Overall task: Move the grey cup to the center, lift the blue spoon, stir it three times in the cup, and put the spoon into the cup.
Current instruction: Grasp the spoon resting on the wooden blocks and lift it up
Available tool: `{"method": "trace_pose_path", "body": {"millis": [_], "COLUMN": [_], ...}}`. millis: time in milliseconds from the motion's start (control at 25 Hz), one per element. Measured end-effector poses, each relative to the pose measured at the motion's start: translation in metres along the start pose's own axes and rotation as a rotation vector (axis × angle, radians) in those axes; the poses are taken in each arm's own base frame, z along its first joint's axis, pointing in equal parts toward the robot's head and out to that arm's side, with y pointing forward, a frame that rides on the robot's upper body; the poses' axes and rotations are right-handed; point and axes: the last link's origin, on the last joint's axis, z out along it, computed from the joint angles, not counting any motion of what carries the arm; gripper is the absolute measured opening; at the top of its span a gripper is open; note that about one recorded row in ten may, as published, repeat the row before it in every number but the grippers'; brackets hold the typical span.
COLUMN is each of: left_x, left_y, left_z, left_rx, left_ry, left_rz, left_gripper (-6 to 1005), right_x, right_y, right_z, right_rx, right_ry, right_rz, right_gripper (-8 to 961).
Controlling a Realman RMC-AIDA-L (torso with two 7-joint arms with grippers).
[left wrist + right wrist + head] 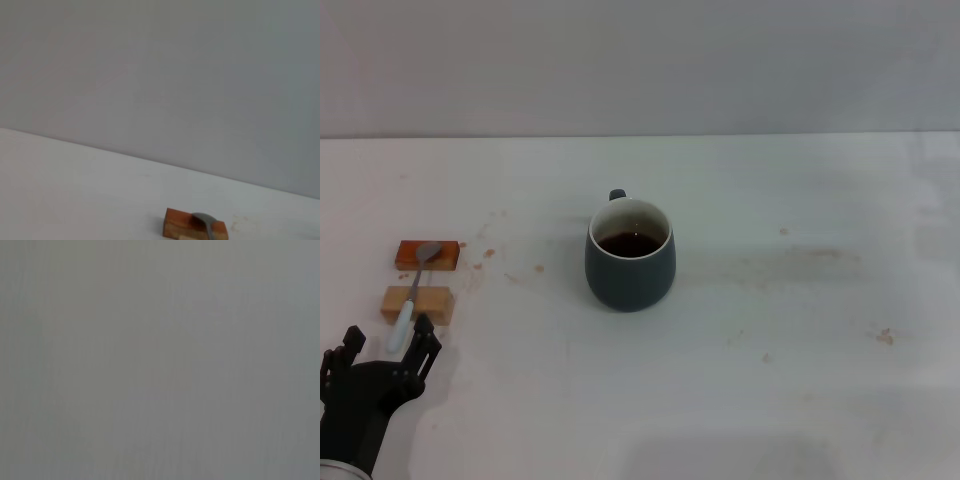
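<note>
The grey cup (630, 257) stands upright near the middle of the white table (770, 330), handle to the far side, dark liquid inside. The blue spoon (412, 290) lies at the left across two small wooden blocks, its metal bowl on the far orange-brown block (427, 255) and its pale handle over the near light block (417, 303). My left gripper (388, 342) is open, low at the front left, its fingers on either side of the handle's near end. The left wrist view shows the spoon's bowl (209, 225) on the orange block (182, 225). The right gripper is out of view.
Brown stains dot the table (485, 250) near the blocks and at the right (885, 336). A plain grey wall runs behind the table's far edge. The right wrist view shows only plain grey.
</note>
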Motion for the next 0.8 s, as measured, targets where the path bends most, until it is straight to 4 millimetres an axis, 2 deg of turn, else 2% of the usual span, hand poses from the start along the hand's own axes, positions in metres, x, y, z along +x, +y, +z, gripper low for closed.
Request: {"method": "trace_pose_path", "body": {"millis": [800], "left_x": [-0.0063], "left_y": [0.0027], "left_z": [0.0101], "left_rx": [-0.016], "left_ry": [-0.019], "left_rz": [0.005], "left_gripper": [699], "right_x": [-0.0022], "right_y": [-0.0008], "right_z": [0.0013], "right_rx": [0.001], "right_ry": [-0.009], "right_rz": [-0.011], "right_gripper": [545]}}
